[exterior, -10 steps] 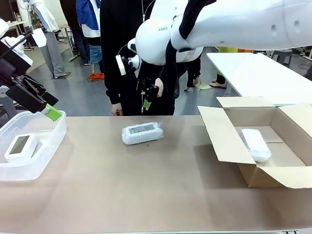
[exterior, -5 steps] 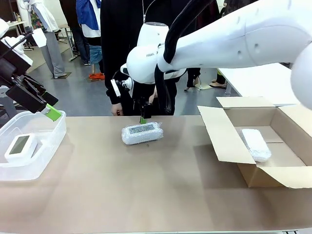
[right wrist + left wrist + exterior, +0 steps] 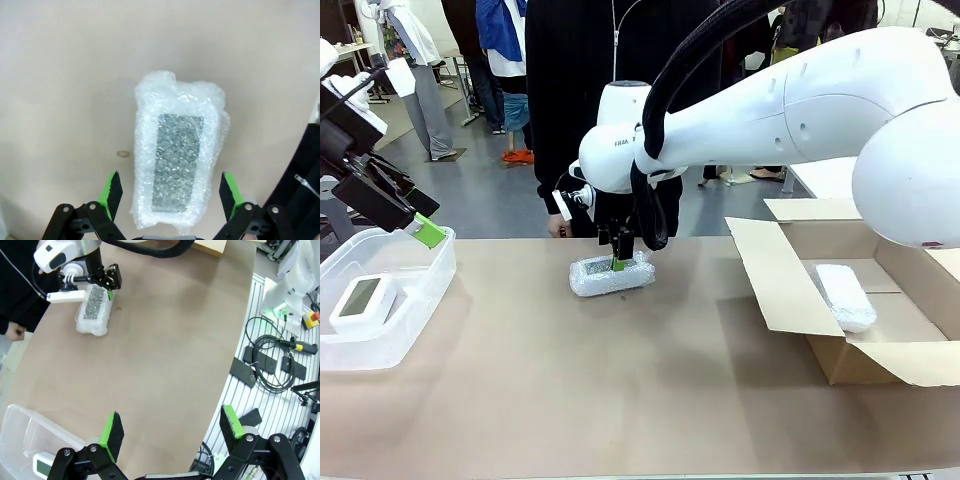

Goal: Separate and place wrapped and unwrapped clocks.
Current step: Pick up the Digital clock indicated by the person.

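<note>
Wrapped clock (image 3: pixel 611 273), front view: mid-table, right gripper (image 3: pixel 618 262) low over it, cardboard box (image 3: pixel 775 285) to the right. Left wrist: left gripper (image 3: pixel 172 427) jaws apart, empty. Right wrist: jaws spread astride the clock, clear of it. Pre-grasp, likely; next: close squarely, lift

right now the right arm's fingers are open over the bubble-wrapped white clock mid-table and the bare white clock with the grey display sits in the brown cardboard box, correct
No. The bare white clock with the grey display sits in the clear plastic bin, not the brown cardboard box; the front view shows it. The right arm's fingers are open over the bubble-wrapped white clock.
</note>
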`<action>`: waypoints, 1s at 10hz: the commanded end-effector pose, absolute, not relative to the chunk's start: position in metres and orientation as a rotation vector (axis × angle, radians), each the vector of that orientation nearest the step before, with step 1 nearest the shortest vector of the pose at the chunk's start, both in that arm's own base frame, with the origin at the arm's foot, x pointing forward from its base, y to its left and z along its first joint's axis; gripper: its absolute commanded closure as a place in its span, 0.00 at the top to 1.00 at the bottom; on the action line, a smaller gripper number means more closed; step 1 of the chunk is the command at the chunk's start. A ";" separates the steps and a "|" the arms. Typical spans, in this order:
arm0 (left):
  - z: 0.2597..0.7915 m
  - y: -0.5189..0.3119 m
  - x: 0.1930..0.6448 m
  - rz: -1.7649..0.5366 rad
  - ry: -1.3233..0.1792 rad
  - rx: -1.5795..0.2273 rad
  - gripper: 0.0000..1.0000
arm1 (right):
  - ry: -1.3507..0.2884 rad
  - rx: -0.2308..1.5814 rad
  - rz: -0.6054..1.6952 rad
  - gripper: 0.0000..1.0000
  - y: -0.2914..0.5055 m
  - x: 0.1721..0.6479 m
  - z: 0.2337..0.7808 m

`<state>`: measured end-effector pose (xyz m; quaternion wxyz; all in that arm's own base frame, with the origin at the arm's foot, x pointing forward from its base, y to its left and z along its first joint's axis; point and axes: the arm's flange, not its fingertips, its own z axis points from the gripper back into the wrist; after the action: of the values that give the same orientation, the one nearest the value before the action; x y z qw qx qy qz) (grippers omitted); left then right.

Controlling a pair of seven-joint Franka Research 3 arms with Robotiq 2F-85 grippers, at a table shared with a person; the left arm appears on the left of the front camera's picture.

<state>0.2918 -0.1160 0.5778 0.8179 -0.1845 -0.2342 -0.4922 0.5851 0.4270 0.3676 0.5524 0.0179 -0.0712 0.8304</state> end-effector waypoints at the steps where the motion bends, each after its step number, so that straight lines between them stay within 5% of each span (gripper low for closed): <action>1: 0.578 -0.117 0.292 -1.041 -0.497 -0.381 1.00 | -0.190 -0.026 1.962 1.00 0.428 0.589 0.366; 10: 0.578 -0.117 0.292 -1.041 -0.497 -0.381 1.00 | -0.120 0.035 1.928 1.00 0.427 0.612 0.342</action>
<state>0.2918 -0.1160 0.5778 0.8179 -0.1845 -0.2342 -0.4921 0.6039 0.4215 0.3441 0.5624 0.0164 -0.0585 0.8247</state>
